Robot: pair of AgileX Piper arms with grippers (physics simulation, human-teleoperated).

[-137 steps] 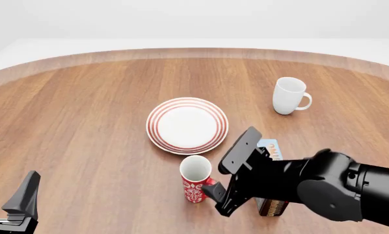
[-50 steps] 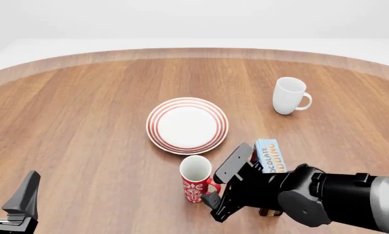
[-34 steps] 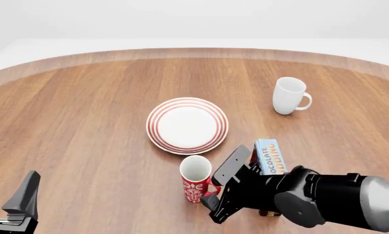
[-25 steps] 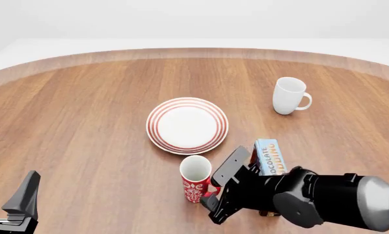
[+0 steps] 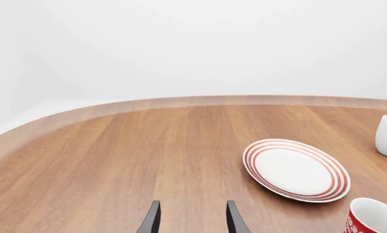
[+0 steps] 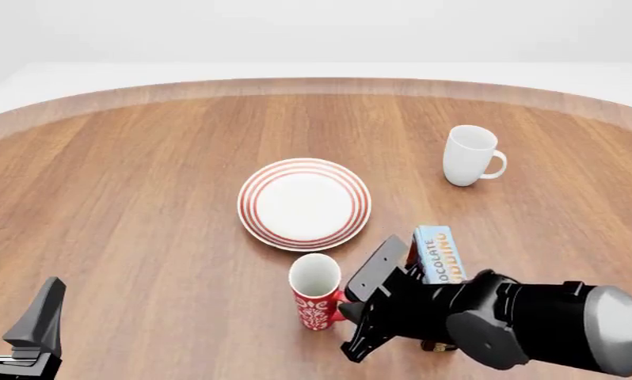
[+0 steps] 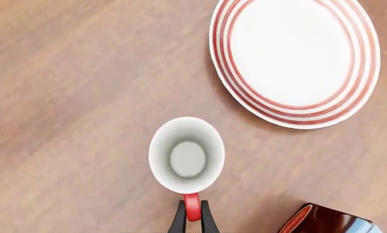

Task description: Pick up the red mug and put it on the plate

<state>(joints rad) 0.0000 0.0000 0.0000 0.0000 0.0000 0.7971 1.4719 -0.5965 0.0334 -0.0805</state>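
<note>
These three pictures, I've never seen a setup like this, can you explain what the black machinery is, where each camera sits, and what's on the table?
It is a simulated two-armed robot at a wooden table. One camera looks down from behind the arms; the other two ride on the wrists. The right gripper has its fingers closed on the handle of the red mug, which stands upright near the plate. The left gripper is open and holds nothing. A white mug stands farther back, and a box lies beside the right arm.
</note>
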